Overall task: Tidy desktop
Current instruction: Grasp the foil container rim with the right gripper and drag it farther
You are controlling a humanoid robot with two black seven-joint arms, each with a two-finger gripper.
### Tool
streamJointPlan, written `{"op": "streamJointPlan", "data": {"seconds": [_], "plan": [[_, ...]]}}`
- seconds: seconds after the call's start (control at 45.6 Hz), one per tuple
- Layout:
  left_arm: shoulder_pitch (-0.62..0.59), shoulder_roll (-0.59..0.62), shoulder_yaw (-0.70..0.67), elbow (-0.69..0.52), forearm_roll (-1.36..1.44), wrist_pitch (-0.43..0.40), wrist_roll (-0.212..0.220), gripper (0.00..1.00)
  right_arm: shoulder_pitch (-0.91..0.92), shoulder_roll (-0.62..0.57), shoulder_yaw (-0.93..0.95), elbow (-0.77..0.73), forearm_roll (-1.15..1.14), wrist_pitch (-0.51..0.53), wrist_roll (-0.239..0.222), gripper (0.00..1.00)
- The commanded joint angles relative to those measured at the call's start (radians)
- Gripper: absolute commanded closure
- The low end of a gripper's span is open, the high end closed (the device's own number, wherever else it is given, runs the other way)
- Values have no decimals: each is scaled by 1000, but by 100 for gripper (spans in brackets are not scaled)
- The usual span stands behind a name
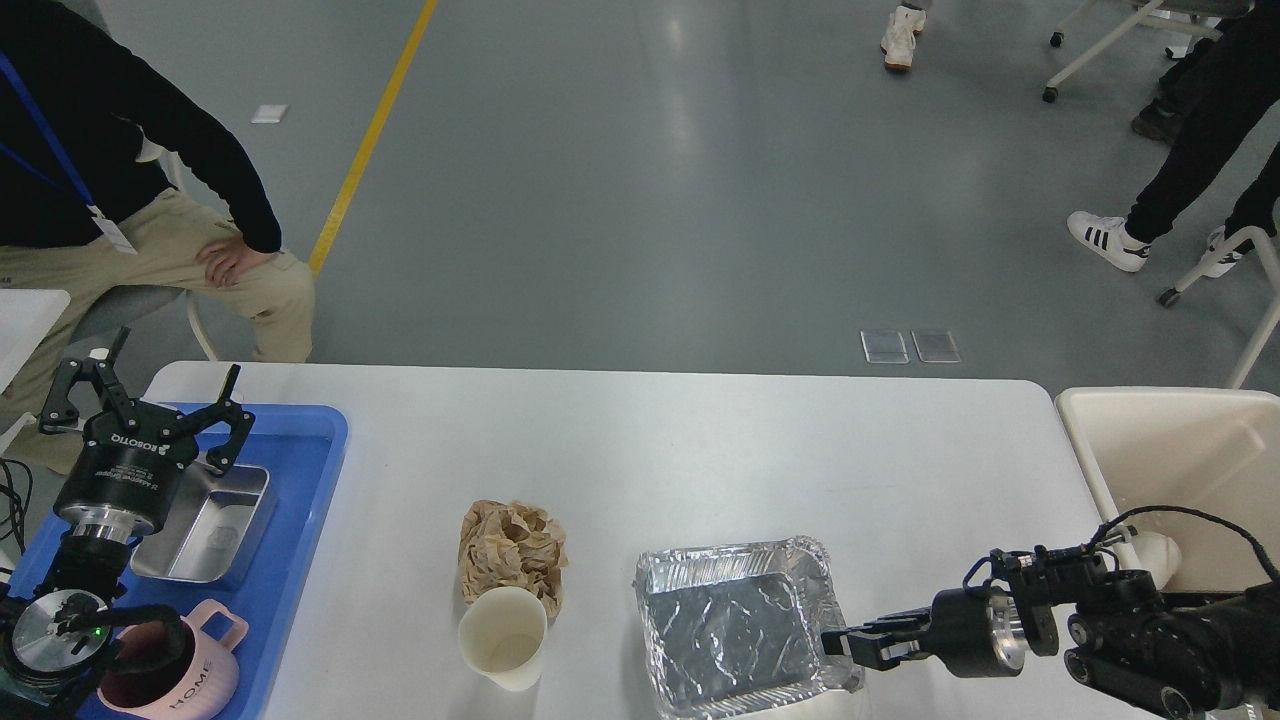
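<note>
Though partly hidden, mug point(195, 670) lettering "HOME"

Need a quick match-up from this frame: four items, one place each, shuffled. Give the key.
Items:
1. pink mug
2. paper cup
3. foil tray
4. steel pan

Places:
A. on the desktop, just in front of the crumpled brown paper
B. near end of the blue tray, lettering on its side
C. on the desktop, at the right hand
D. in the blue tray, beside the left hand

Pairs: 1-B, 2-A, 3-C, 4-D
</note>
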Motion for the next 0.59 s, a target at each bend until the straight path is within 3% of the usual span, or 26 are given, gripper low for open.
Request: {"op": "streamJointPlan", "data": {"seconds": [0.0, 0.307, 0.57], "plan": [[1, 0, 0, 0, 0, 0, 0, 3, 4, 2, -1, -27, 3, -2, 0, 100], [2, 0, 0, 0, 0, 2, 0, 3, 50, -13, -4, -32, 12, 0, -3, 100], [1, -5, 0, 0, 2, 2, 0, 3, 131, -99, -4, -27, 17, 23, -26, 100]]}}
